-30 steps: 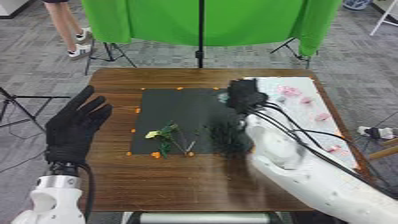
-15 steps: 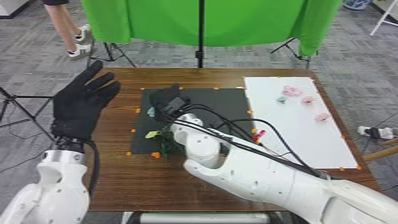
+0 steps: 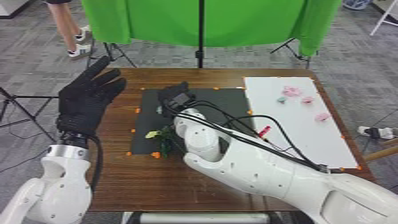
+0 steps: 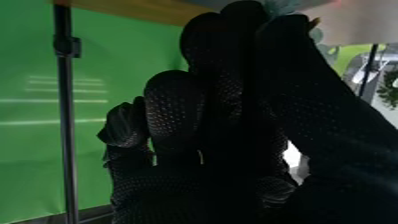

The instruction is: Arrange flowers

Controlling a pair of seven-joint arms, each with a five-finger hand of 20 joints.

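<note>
The right hand (image 3: 178, 94) is over the back left part of the dark mat (image 3: 226, 96), its thumb and a fingertip pinching a pale teal flower (image 3: 160, 109). In the right wrist view, the same hand (image 4: 222, 110) has the teal flower (image 4: 281, 7) at its fingertips; the stem is hidden. Nearer the robot on the mat lie a yellow flower (image 3: 152, 134) and green stems (image 3: 166, 142), partly behind the right forearm. Off the table's left side, the left hand (image 3: 86, 97) is raised with its fingers straight.
On the white board (image 3: 311, 145) at the right lie a large pink flower (image 3: 291, 91), smaller pink ones (image 3: 322, 117) and a teal one (image 3: 282, 100). A red item (image 3: 265, 131) shows beside the right arm's cables. Orange marks line the mat.
From the mat's right edge the right hand has swung left across the mat with the teal flower, then come slightly back right. The left hand has drifted a little to the right and away.
</note>
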